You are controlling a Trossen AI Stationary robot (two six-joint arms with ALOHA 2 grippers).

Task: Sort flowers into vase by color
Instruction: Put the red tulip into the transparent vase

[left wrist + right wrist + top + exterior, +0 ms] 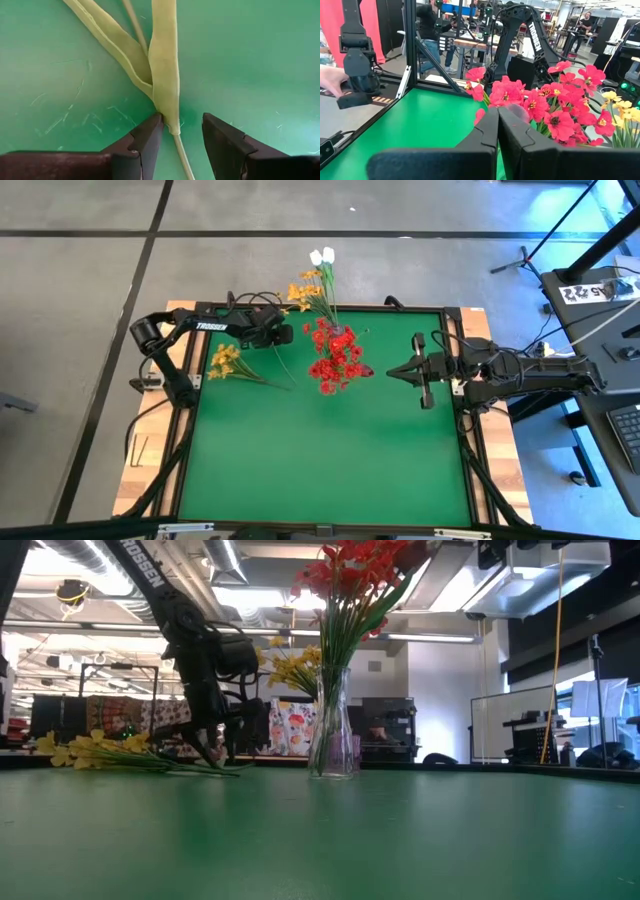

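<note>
The left gripper (182, 145) is low over the green table (320, 460) at its far left part, with its two fingers parted and the thin stem (181, 152) of a flower lying on the mat between them, closer to one finger than the other and not clamped. Just ahead of the fingertips that stem widens into long pale green leaves (162, 65) that run away across the mat. From above, this gripper (283, 335) sits just beyond the stems of the yellow flowers (224, 361), whose blooms lie flat on the table toward the left edge, with the stems slanting toward the middle. Just to the right of it stands a clear glass vase (333, 730), upright near the far middle of the table, holding red flowers (337, 357), a bunch of yellow-orange flowers (303, 293) and white buds (322, 256) that lean out over the far edge. The right gripper (392, 370) hovers to the right of the vase with its fingers pressed together and nothing between them, pointed toward the red blooms.
</note>
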